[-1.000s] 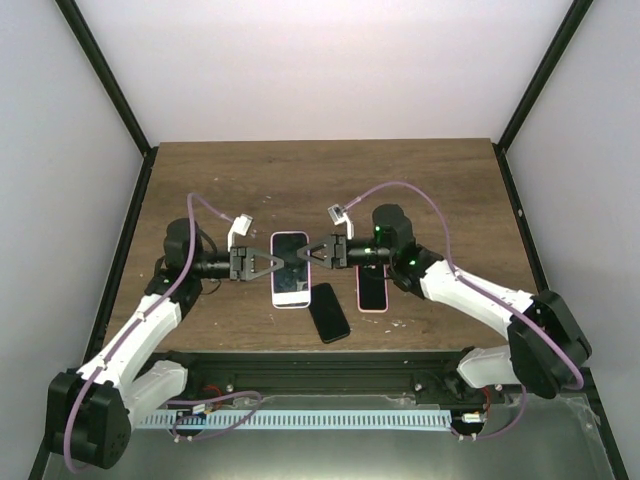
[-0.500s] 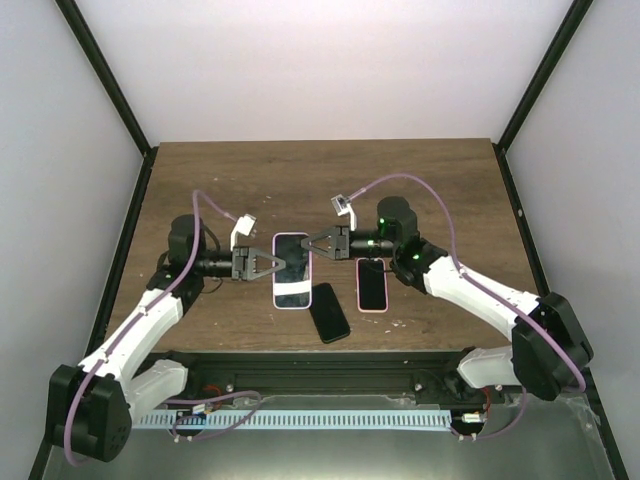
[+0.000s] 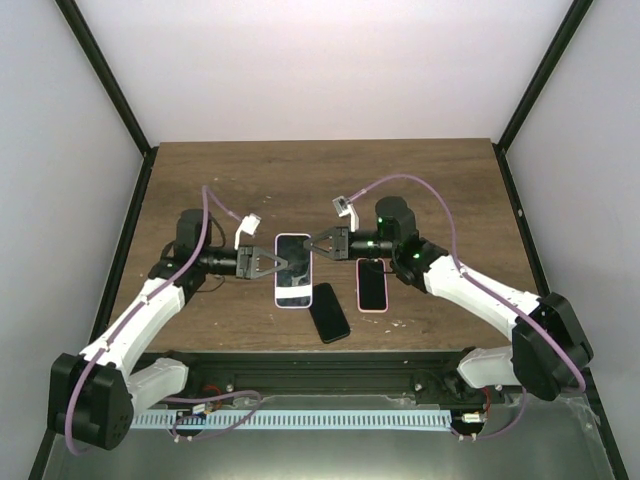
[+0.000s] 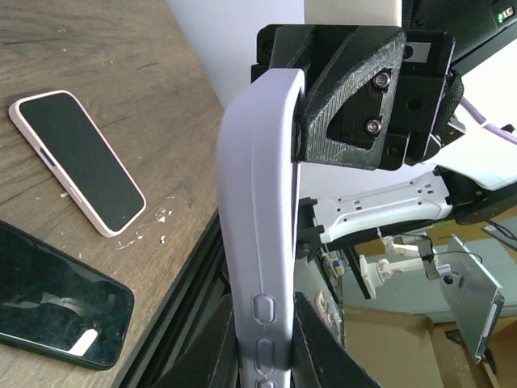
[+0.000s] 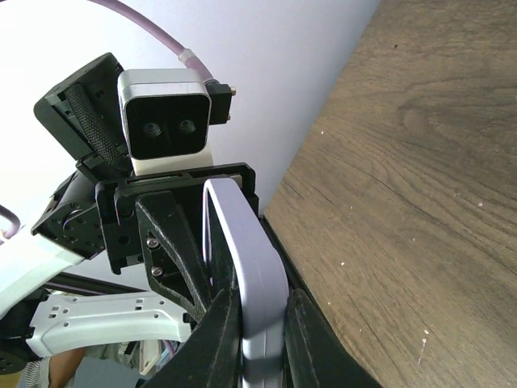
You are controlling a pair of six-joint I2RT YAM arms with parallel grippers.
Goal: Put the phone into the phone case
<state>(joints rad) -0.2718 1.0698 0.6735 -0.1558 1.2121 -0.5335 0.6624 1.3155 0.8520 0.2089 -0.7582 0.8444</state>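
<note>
Lavender rubbery phone case [image 3: 292,272], still raised, left gripper [image 3: 274,262] and right gripper [image 3: 309,246] clamped on opposite edges; glossy black phone [image 3: 329,312] at lower centre awaits insertion.

Top camera looks down from behind; wrist cameras face each other along the case [image 4: 258,242].

left hand [image 3: 271,262], right hand [image 3: 312,244] — clamped on phone case [image 3: 292,274] | black phone [image 3: 329,312] just beside it
</note>
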